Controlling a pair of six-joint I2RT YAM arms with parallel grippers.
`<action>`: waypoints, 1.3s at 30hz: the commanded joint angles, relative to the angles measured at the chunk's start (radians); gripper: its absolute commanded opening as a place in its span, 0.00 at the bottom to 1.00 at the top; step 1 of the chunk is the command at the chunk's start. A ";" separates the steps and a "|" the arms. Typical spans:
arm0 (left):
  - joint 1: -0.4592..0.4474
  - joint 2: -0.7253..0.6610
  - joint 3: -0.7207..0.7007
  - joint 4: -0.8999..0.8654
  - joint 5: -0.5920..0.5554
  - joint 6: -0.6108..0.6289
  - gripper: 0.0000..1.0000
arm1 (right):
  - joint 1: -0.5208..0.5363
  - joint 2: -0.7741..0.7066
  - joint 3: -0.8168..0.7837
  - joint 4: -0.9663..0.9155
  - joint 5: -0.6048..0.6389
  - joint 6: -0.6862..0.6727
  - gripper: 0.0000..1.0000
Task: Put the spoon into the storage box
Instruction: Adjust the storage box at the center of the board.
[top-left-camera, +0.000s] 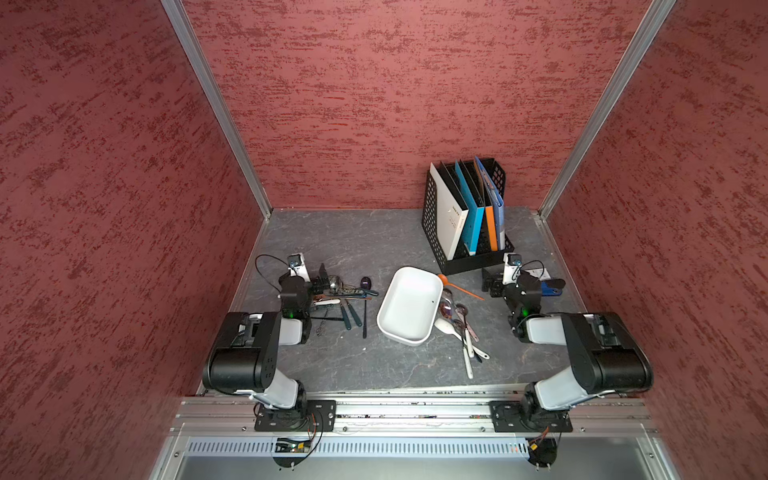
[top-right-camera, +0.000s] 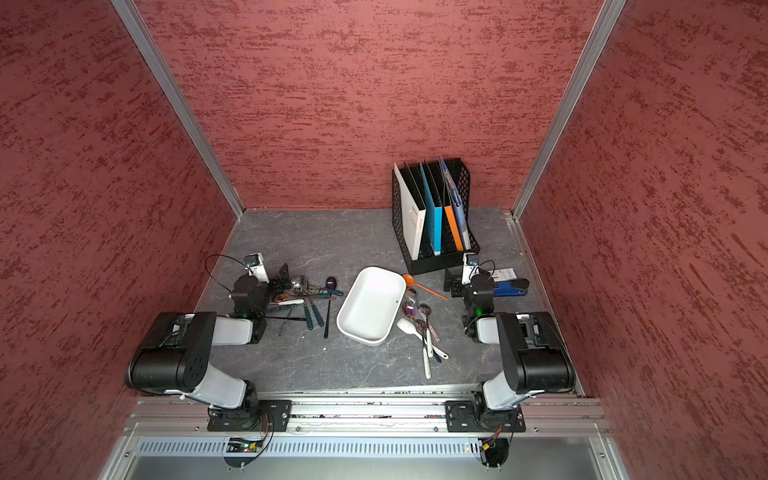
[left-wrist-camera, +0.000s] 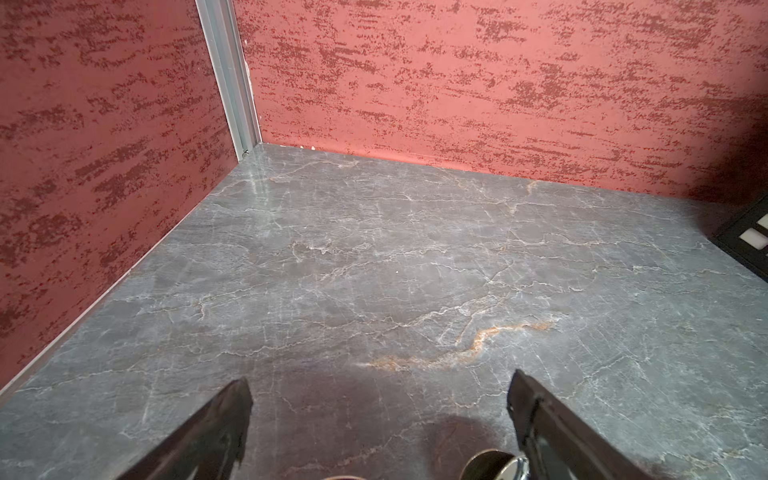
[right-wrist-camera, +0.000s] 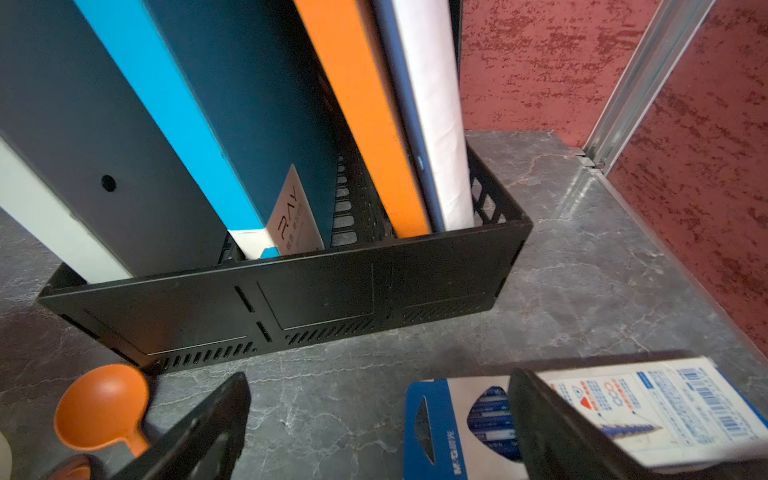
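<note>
Centre of table (top-left-camera: 353, 241): storage box (top-left-camera: 411, 303) (top-right-camera: 372, 305), white, long axis running 1 to 7 o'clock, nothing inside.
Spoons, 4 o'clock of box: spoon cluster (top-left-camera: 459, 328) (top-right-camera: 422, 328) flat on the table, just beside the box wall, handles fanning toward 5 o'clock; white and metal ones overlap.
Spoon, 2 o'clock of box: orange spoon (top-left-camera: 443, 279) (right-wrist-camera: 102, 405), bowl just beside the box's far corner, handle pointing to 4 o'clock.
Pile, 9 o'clock of box: cutlery pile (top-left-camera: 340, 297) (top-right-camera: 305, 297), crossed handles; exact count cannot be told.
Rack, 1 o'clock: file rack (top-left-camera: 430, 216) (right-wrist-camera: 291, 299), black, perforated, holding upright white, blue, orange and dark-blue folders.
Left gripper (left-wrist-camera: 380, 382): jaws spread wide, holding nothing, above the far end of the pile; a round metal piece (left-wrist-camera: 494, 465) sits by one finger.
Right gripper (right-wrist-camera: 379, 376): jaws spread wide, holding nothing, at 3 o'clock of the box, just in front of the rack, over a blue card pack (right-wrist-camera: 432, 424).
Edges: red walls close the table at 9, 12 and 3 o'clock; aluminium rail (top-left-camera: 415, 409) at 6.
Open room: bare table from 10 to 12 o'clock, and a bare strip at 6 between box and rail.
</note>
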 joint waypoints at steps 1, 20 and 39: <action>-0.004 -0.005 0.015 -0.005 -0.005 0.010 1.00 | -0.003 0.002 0.014 0.027 0.013 0.006 0.99; -0.001 -0.005 0.017 -0.010 0.001 0.007 1.00 | -0.004 0.003 0.017 0.019 0.010 0.006 0.99; -0.095 -0.314 0.434 -0.982 0.009 0.010 1.00 | -0.005 -0.357 0.330 -0.963 0.159 0.197 0.98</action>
